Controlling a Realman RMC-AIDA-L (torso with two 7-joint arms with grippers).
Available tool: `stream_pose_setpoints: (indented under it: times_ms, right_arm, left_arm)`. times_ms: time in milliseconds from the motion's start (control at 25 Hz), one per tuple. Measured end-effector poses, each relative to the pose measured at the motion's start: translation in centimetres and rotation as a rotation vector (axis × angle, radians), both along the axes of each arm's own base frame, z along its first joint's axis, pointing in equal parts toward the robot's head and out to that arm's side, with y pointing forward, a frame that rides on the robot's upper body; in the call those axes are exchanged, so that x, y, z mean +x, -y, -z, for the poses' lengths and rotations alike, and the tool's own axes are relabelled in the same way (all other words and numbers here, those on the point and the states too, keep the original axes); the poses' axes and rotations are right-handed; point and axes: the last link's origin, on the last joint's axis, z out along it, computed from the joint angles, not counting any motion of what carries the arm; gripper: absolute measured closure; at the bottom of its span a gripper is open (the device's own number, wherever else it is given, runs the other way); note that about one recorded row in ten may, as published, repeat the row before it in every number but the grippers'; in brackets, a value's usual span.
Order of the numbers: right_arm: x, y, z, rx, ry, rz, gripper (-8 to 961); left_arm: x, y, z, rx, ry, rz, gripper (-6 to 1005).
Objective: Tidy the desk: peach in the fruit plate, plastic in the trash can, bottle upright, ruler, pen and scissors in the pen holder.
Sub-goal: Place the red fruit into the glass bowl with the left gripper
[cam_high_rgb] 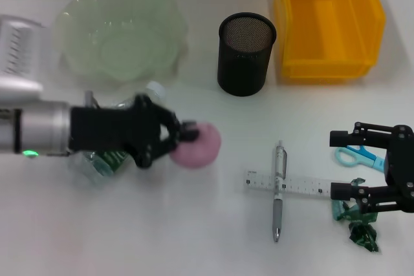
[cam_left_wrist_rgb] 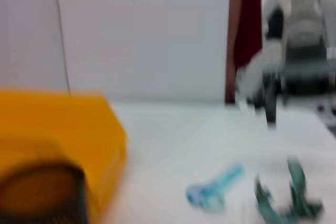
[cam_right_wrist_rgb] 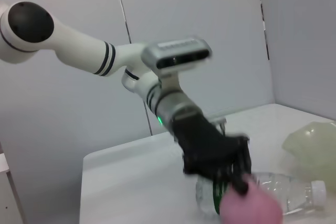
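- Nearest the robot, a crumpled dark green plastic wrapper [cam_high_rgb: 361, 227] is lying on the plain white desk [cam_high_rgb: 194, 224], waiting for the bin.
- The right black gripper [cam_high_rgb: 341, 165] is hanging just above it with its jaws spread wide and nothing between them, judged to be lining up on the wrapper or on the small scissors with light blue loop handles [cam_high_rgb: 356, 155] just beside it.
- The slim silver-grey click pen [cam_high_rgb: 278, 189] is lying across the thin clear ruler [cam_high_rgb: 288, 183], touching it; both are waiting to be sorted.
- The left black gripper [cam_high_rgb: 184, 135] is closing its fingers on the matte pink peach [cam_high_rgb: 197, 147], gripping it from the side, probably so it can travel to the dish.
- The small clear water bottle with the dark green label [cam_right_wrist_rgb: 273, 190] is lying on its side under that arm, not yet upright.
- Farther off, the pale green scalloped fruit plate [cam_high_rgb: 119, 30], the black mesh pen holder [cam_high_rgb: 246, 53] and the bright yellow rectangular trash can [cam_high_rgb: 326, 21] are all standing empty.
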Motion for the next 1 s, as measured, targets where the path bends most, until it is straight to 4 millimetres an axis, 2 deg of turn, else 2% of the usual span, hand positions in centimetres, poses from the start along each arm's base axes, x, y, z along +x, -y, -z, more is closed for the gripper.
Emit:
stream_pose_setpoints:
  times_ms: [80,120,160,240,280,440,480,520,560,600,680,720,800,920,1000]
  right_arm:
    - [0.1,0.1,0.0,0.001,-0.001,0.003,119]
    - [0.1,0.1,0.0,0.001,-0.002,0.004,118]
    - [0.1,0.1,0.0,0.002,-0.006,0.006,118]
    - [0.1,0.3,0.1,0.011,-0.026,0.014,118]
    - [0.1,0.3,0.1,0.016,-0.041,0.019,118]
    - [0.4,1.0,0.0,0.063,-0.103,0.022,118]
    - [0.5,1.2,0.1,0.076,-0.112,0.021,118]
    - [0.6,1.4,0.1,0.081,-0.118,0.023,119]
    - [0.7,1.5,0.1,0.085,-0.123,0.027,119]
    - [0.8,1.6,0.1,0.085,-0.125,0.030,119]
    - [1.0,1.8,0.2,0.086,-0.128,0.042,119]
    - [1.0,1.8,0.2,0.087,-0.128,0.047,119]
    - [1.1,1.9,0.3,0.089,-0.132,0.057,118]
    - [1.3,2.0,0.2,0.097,-0.140,0.068,118]
    - [1.3,1.9,0.1,0.104,-0.143,0.073,118]
  left_arm:
    - [0.7,-0.3,-2.0,0.067,0.079,0.027,956]
    - [0.7,-0.3,-2.0,0.067,0.079,0.027,957]
    - [1.1,-0.8,-3.2,0.127,0.120,0.034,957]
    - [1.4,-2.2,-4.5,0.246,0.158,0.010,957]
    - [1.4,-2.2,-4.5,0.246,0.158,0.010,957]
    - [0.6,-6.5,-5.4,0.519,0.204,-0.196,958]
    - [0.6,-6.5,-5.4,0.519,0.204,-0.196,958]
    - [0.3,-7.3,-5.6,0.567,0.217,-0.254,958]
    - [-0.4,-9.0,-5.4,0.649,0.207,-0.360,958]
    - [-0.6,-9.3,-5.2,0.663,0.194,-0.379,958]
    - [-0.6,-9.5,-5.0,0.667,0.179,-0.382,957]
    - [-0.5,-9.6,-3.9,0.657,0.125,-0.363,957]
    - [-0.6,-9.6,-3.4,0.655,0.104,-0.362,955]
    - [-1.1,-9.7,-2.6,0.658,0.086,-0.409,953]
    - [-1.2,-9.8,-2.6,0.661,0.092,-0.422,858]
